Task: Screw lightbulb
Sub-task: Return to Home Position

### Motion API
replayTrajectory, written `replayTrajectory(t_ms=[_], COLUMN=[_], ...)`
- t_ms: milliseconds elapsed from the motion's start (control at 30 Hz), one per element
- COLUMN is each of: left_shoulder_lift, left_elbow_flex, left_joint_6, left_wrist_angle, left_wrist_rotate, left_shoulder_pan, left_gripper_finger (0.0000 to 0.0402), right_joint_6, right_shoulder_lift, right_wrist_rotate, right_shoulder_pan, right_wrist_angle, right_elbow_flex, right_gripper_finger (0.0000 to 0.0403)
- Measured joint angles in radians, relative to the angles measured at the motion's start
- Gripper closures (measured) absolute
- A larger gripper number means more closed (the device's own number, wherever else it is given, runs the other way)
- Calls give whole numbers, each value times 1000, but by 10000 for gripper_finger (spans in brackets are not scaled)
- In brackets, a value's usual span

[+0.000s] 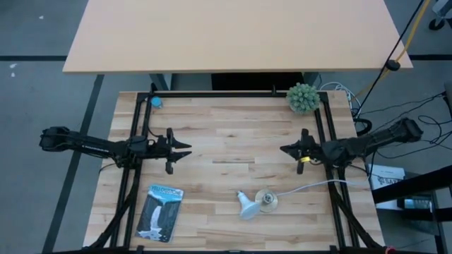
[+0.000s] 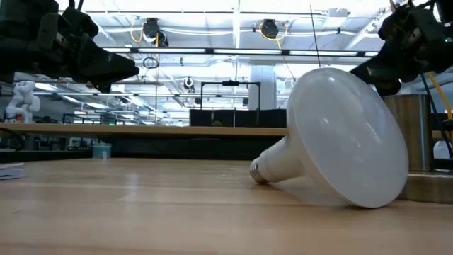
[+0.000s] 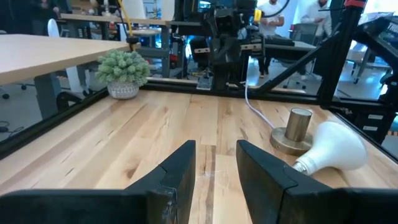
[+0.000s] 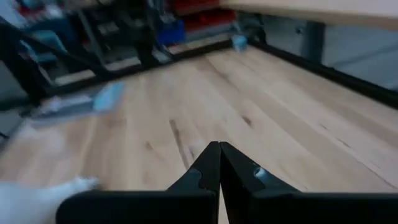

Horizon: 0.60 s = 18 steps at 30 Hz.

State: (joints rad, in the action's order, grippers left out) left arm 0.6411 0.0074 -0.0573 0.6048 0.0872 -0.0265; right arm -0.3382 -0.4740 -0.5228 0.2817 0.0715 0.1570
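The lightbulb [image 1: 247, 207] lies on its side on the wooden table [image 1: 226, 134], near the front edge and right of centre. It is free of both arms. In the low view the round globe [image 2: 347, 138] rests on the wood and the narrow neck points away from the socket. The bronze socket [image 1: 267, 201] stands upright just beside the globe; whether the two touch cannot be told. A white cord [image 1: 318, 185] runs from the socket toward the right side of the table.

The left gripper [image 1: 185, 149] hangs over the left half of the table, well apart from the bulb. Its wrist view shows the fingers [image 3: 180, 169] parted by a moderate gap with only bare wood between them.

The right gripper [image 1: 284, 149] hangs over the right half, behind the socket. Its fingers [image 4: 211, 163] are pressed together at the tips and hold nothing.

A small green plant [image 1: 302, 97] sits at the far right corner, and a flat packet [image 1: 160, 212] lies at the near left.
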Motion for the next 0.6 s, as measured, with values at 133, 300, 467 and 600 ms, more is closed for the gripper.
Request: replayTrajectory(t_ms=[133,300,467,600], left_shoulder_lift=[0,0,0,0], left_elbow_flex=[0,0,0,0], left_joint_6=[1,1,0,0], left_wrist_angle=[0,0,0,0], left_wrist_rotate=[0,0,0,0], left_shoulder_pan=[0,0,0,0], left_gripper_finger=[280,280,280,280], right_joint_6=[67,105,116,115], right_shoulder_lift=[75,117,136,162], right_wrist_rotate=[120,241,401,502], right_shoulder_pan=[-56,-154,-252,-277], right_wrist_angle=[65,62,50,1], right_elbow_flex=[-32,-33,-34,-34], right_gripper_finger=[403,403,403,403])
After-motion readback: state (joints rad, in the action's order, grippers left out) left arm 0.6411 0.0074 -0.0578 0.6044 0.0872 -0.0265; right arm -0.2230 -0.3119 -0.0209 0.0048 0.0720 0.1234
